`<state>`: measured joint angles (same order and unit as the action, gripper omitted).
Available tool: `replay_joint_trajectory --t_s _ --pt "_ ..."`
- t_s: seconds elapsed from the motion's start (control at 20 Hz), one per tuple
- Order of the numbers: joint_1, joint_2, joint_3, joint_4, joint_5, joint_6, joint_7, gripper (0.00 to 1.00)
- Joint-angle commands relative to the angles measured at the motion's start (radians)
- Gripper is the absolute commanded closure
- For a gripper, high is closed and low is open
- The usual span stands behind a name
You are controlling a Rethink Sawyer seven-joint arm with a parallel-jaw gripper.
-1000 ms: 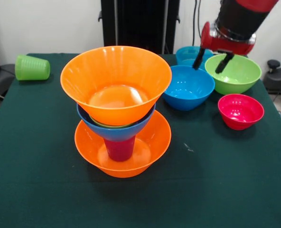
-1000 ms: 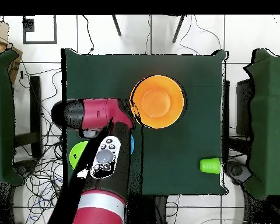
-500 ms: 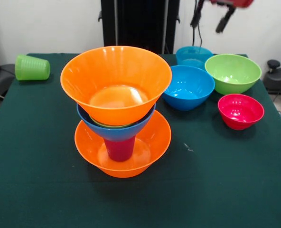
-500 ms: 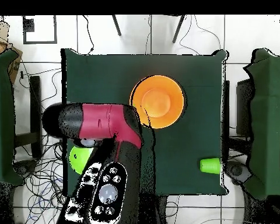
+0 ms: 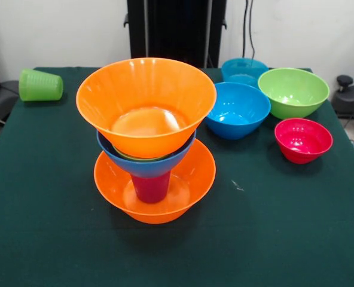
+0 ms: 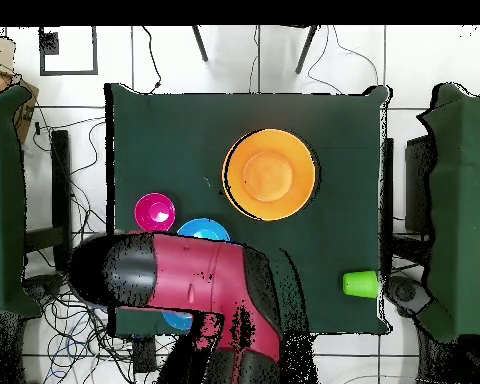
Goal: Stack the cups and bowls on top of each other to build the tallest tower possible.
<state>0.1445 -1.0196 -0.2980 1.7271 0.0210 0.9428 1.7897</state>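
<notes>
The light green cup [image 5: 40, 85] lies sideways, mouth seemingly pointing left.

**Green table in a white tiled room**

A dark green cloth [image 5: 296, 239] covers the table. Behind it, at 12 o'clock, a white wall [image 5: 57, 30] holds a black panel [image 5: 177, 27]. From above, white floor tiles [image 6: 164, 60] carry tangled cables [image 6: 69, 310].
</notes>
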Motion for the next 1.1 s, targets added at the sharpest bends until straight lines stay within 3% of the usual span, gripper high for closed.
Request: replay_joint_trajectory --t_s 0.05,0.35,1.1 --pt "-0.105 -0.089 0.064 0.247 -0.049 -0.155 -0.153 0.00" --pt "-0.276 -0.170 0.135 0.392 -0.056 -0.267 -0.342 0.00" --pt "-0.641 -0.225 0.336 0.444 -0.167 -0.274 -0.535 0.00"
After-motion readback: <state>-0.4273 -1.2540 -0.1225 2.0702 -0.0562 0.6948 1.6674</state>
